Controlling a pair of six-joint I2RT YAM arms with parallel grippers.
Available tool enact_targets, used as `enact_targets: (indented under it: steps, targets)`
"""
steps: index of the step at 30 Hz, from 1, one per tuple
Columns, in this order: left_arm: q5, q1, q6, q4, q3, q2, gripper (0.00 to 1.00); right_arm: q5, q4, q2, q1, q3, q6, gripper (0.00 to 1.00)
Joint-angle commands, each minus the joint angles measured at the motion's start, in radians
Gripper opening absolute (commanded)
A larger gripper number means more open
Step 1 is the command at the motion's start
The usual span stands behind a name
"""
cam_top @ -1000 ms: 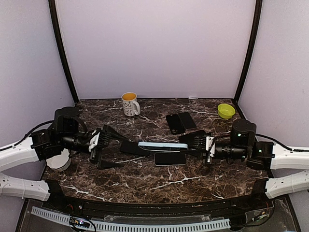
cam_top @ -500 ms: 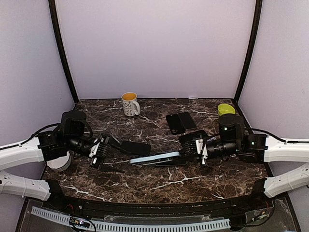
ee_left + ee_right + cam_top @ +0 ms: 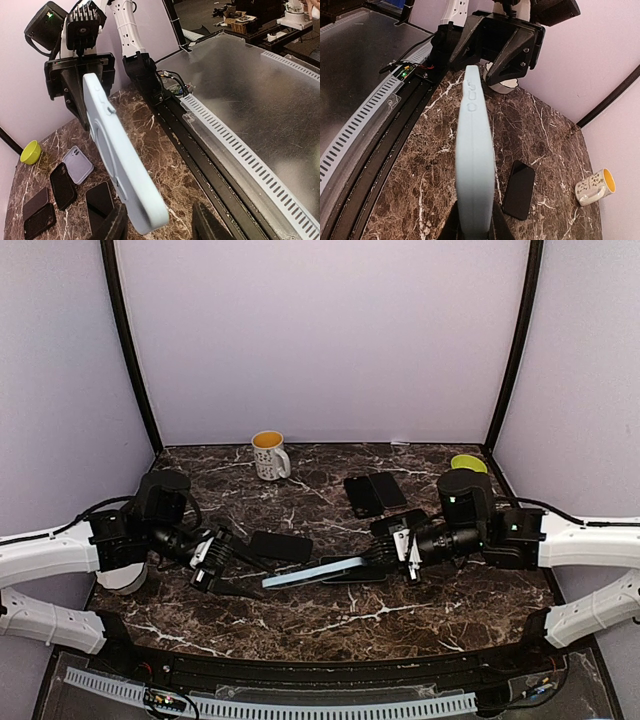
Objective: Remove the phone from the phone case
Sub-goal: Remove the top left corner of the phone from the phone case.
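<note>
My right gripper (image 3: 388, 558) (image 3: 472, 232) is shut on one end of the light-blue phone case (image 3: 315, 573) (image 3: 117, 160) (image 3: 474, 150). The case slants down to the left, and only its back and edge show. Its free end reaches the gap of my left gripper (image 3: 238, 562) (image 3: 161, 225), whose fingers stand apart on either side. A black phone (image 3: 280, 545) (image 3: 519, 190) lies flat on the marble just behind the case, apart from both grippers.
A second black phone (image 3: 355, 574) (image 3: 102, 200) lies under the case. A black case (image 3: 362, 495) (image 3: 62, 185) and a lilac case (image 3: 388, 488) (image 3: 77, 165) lie behind. Also there: a mug (image 3: 268, 454) (image 3: 595, 187), a green bowl (image 3: 468, 463) (image 3: 31, 151) and a white roll (image 3: 125, 578) at the left edge.
The right gripper has carried the case leftward and dipped its free end toward the table. The black phone now lies alone on the marble. The left fingers have narrowed.
</note>
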State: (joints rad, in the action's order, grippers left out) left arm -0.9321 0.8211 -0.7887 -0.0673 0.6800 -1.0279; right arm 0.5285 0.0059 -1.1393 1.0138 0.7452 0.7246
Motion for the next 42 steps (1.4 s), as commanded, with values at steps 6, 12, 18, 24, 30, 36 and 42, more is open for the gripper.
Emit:
enact_targets:
  steps: [6, 12, 18, 24, 30, 36, 42]
  targets:
    - [-0.038, 0.007, 0.008, 0.011, 0.017, -0.011, 0.37, 0.039, 0.068, -0.021, 0.022, 0.074, 0.027, 0.00]
    - [-0.044, 0.009, -0.005, -0.011, 0.024, -0.016, 0.30, 0.041, 0.074, -0.036, 0.036, 0.088, 0.032, 0.00]
    - [-0.057, 0.012, -0.023, -0.059, 0.035, -0.017, 0.28, -0.002, 0.101, -0.040, 0.048, 0.081, 0.041, 0.00]
    - [-0.084, 0.022, -0.046, -0.104, 0.050, -0.020, 0.27, 0.017, 0.071, -0.031, 0.063, 0.074, 0.124, 0.00]
    - [-0.113, 0.047, -0.087, -0.177, 0.074, -0.035, 0.25, 0.025, 0.076, -0.033, 0.085, 0.068, 0.180, 0.00]
    - [-0.093, 0.089, -0.117, -0.247, 0.101, -0.061, 0.23, 0.015, 0.066, -0.046, 0.097, 0.081, 0.216, 0.00]
    - [-0.087, 0.109, -0.132, -0.289, 0.121, -0.090, 0.22, -0.018, 0.056, -0.058, 0.114, 0.085, 0.291, 0.00]
